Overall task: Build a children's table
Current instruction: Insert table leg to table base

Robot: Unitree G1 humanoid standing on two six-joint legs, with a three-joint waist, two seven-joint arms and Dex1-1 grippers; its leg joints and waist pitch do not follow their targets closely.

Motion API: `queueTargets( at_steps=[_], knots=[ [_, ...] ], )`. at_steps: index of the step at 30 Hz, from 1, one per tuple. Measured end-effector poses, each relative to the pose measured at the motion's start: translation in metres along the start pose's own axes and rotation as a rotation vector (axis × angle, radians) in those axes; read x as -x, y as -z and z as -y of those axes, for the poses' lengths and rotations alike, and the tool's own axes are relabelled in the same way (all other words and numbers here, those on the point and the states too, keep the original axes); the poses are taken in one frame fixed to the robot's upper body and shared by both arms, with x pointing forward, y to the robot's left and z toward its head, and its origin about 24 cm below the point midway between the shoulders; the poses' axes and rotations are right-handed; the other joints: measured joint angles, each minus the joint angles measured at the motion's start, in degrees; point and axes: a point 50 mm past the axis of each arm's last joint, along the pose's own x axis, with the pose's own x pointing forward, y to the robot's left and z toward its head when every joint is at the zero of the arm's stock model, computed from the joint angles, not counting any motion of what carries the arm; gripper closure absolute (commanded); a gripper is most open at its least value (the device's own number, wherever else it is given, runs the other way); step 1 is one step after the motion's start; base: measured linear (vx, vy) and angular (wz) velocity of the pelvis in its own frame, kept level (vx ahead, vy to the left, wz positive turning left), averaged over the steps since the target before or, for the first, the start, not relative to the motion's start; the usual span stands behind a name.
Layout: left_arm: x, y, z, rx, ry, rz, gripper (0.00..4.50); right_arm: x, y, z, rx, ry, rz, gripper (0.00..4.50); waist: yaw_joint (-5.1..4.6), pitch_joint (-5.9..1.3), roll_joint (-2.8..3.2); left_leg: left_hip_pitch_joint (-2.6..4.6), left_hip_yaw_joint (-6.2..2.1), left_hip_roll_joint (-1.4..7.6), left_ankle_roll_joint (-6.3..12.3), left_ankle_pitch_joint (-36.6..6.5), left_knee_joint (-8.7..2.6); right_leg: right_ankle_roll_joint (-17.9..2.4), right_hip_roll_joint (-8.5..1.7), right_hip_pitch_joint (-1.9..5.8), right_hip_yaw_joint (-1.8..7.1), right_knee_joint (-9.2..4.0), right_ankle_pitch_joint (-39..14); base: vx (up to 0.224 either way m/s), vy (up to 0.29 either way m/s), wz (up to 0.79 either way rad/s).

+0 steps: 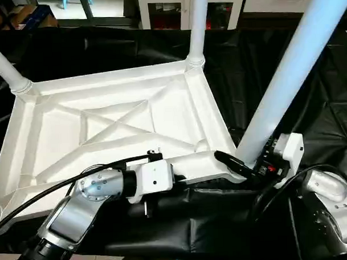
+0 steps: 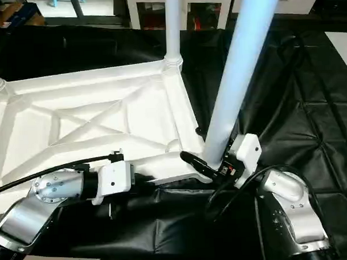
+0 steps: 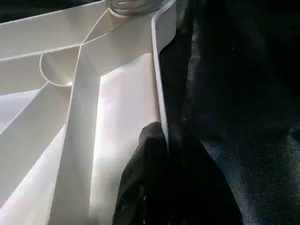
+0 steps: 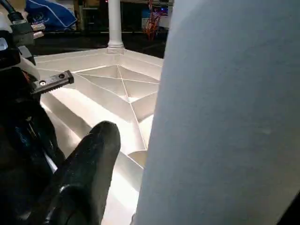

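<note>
On the black-draped work table (image 1: pixel 310 119) I see the tabletop (image 1: pixel 110 126) lying upside down, ribs up, with legs standing in its far-left (image 1: pixel 3 64) and far-right (image 1: pixel 197 26) corner sockets. My left gripper (image 1: pixel 234 165) is clamped shut on the tabletop's near-right edge. Just beside it, a third leg (image 1: pixel 291 74) leans at the near-right corner. My right gripper (image 2: pixel 223 165) sits at that leg's base; I cannot tell whether it grips.

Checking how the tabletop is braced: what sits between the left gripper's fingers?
The tabletop's side rim, pinched by the left gripper, as the left wrist view shows.
</note>
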Motion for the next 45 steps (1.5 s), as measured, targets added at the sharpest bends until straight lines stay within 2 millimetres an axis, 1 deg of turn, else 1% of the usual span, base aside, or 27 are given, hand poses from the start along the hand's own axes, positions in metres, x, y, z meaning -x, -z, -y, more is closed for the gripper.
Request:
queueTargets(
  at_steps=[4,10,15,18,23,28,33,34,38,45],
  knots=[
    [-0.001,-0.003,0.001,-0.009,0.003,0.008,4.50,0.009,-0.005,-0.001,-0.040,0.013,-0.008,1.23,0.84,0.01,0.05,-0.04,0.01,0.01,0.24,0.2,0.01,0.0,0.00,-0.01,-0.01,0.01,-0.1,0.000,0.000,0.00],
    [-0.003,-0.004,0.000,-0.015,0.003,0.013,4.50,0.014,-0.008,-0.001,-0.102,0.036,0.007,1.23,1.27,0.00,0.15,-0.17,0.04,0.01,0.29,0.2,0.19,0.0,0.00,-0.09,0.01,0.04,-0.1,0.000,0.000,0.00],
    [-0.003,-0.004,-0.001,-0.015,0.000,0.011,4.50,0.024,-0.017,0.003,-0.140,0.059,0.019,1.23,1.16,0.00,0.18,-0.30,0.03,0.02,0.30,0.2,0.42,0.0,-0.01,-0.16,0.04,0.16,-0.1,0.000,0.000,0.00],
    [-0.004,-0.003,-0.002,-0.014,-0.002,0.010,4.50,0.026,-0.017,0.004,-0.150,0.055,-0.002,1.23,1.16,0.01,0.18,-0.30,0.03,0.02,0.25,0.1,0.43,-0.1,-0.01,-0.17,0.05,0.19,0.0,0.000,0.000,0.00],
    [-0.004,-0.004,-0.003,-0.016,-0.001,0.010,4.50,0.035,-0.012,0.007,-0.159,0.019,-0.088,1.23,1.18,0.00,0.20,-0.35,0.02,0.01,0.26,0.2,0.48,-0.1,-0.01,-0.19,0.07,0.20,0.0,0.000,0.000,0.00],
    [-0.004,-0.003,-0.003,-0.016,-0.001,0.010,4.50,0.043,-0.017,0.015,-0.218,0.018,-0.112,1.23,1.19,-0.03,0.32,-0.36,0.02,0.01,0.34,0.2,0.56,-0.1,0.00,-0.21,0.09,0.28,0.0,0.000,0.000,0.00],
    [-0.004,-0.002,-0.004,-0.014,-0.002,0.007,4.50,0.042,-0.026,0.022,-0.276,-0.015,-0.100,1.23,1.24,-0.07,0.48,-0.34,0.02,0.01,0.38,0.2,0.62,-0.1,-0.01,-0.26,0.10,0.50,0.0,0.000,0.000,0.00],
    [-0.004,-0.002,-0.004,-0.014,-0.004,0.007,4.50,0.040,-0.029,0.024,-0.275,-0.031,-0.097,1.23,1.23,-0.09,0.63,-0.35,0.02,0.01,0.38,0.2,0.68,-0.1,-0.01,-0.30,0.13,0.58,0.0,0.000,0.000,0.00],
    [-0.004,-0.002,-0.006,-0.017,-0.006,0.007,4.50,0.037,-0.036,0.035,-0.233,-0.061,-0.095,1.23,1.28,-0.08,0.62,-0.49,0.02,0.02,0.38,0.2,0.97,-0.1,-0.02,-0.57,0.18,0.93,0.0,0.000,0.000,0.00],
    [-0.003,-0.003,-0.007,-0.020,-0.009,0.007,4.50,0.032,-0.036,0.044,-0.187,-0.128,-0.130,1.23,1.18,-0.10,0.65,-0.59,0.02,0.01,0.39,0.2,1.22,-0.2,0.00,-0.70,0.32,1.00,0.1,0.000,0.000,0.00]
  ],
)
